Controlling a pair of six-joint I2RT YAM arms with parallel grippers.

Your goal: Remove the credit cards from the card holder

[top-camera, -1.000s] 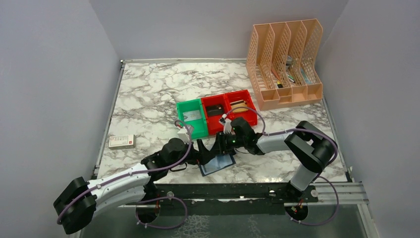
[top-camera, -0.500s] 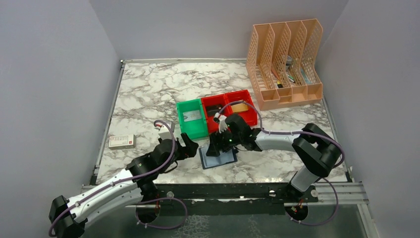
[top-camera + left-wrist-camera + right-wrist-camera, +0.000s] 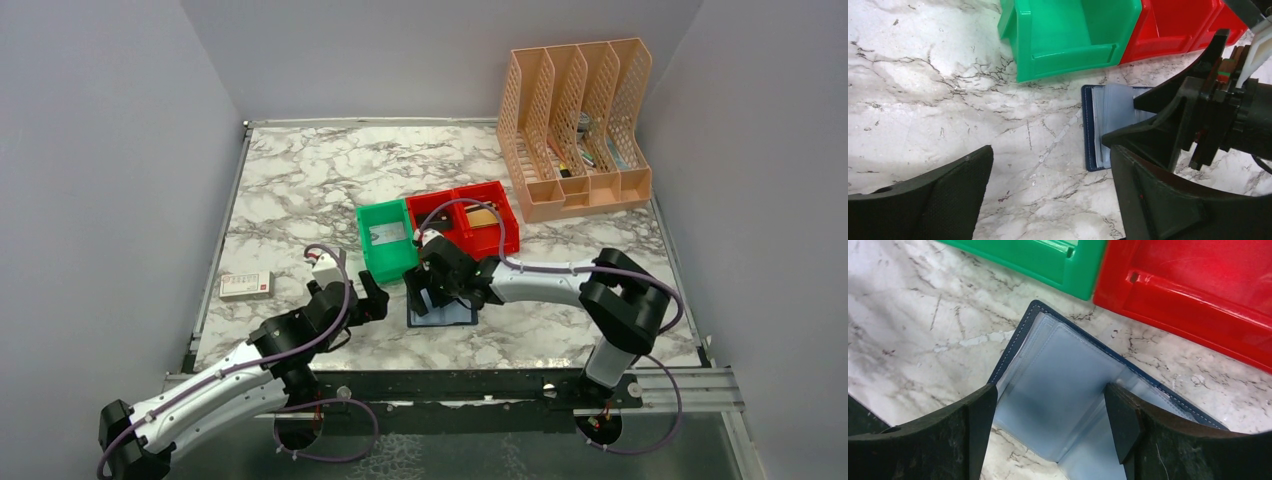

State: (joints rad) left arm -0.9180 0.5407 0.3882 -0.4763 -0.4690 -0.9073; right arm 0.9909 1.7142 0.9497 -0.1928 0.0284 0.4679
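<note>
The card holder [image 3: 450, 315] lies open on the marble just in front of the bins, navy outside with pale blue plastic sleeves [image 3: 1063, 370] inside. I cannot make out any credit cards in those sleeves. My right gripper [image 3: 428, 297] hangs over it, open, its fingertips [image 3: 1120, 415] straddling the sleeves; one tip touches the plastic near the fold. In the right wrist view the right gripper [image 3: 1048, 425] holds nothing. My left gripper [image 3: 376, 300] is open over bare marble, just left of the holder [image 3: 1095, 125]. Between the left gripper's [image 3: 1050, 195] fingers is only table.
A green bin [image 3: 387, 240] and two red bins [image 3: 465, 222] stand just behind the holder, each with a flat piece inside. A peach file rack [image 3: 575, 120] is at the back right. A small white and red box [image 3: 245, 285] lies near the left edge.
My right gripper has opened over the holder. The left gripper has drawn back from the holder to the left. The holder has slid slightly toward the bins.
</note>
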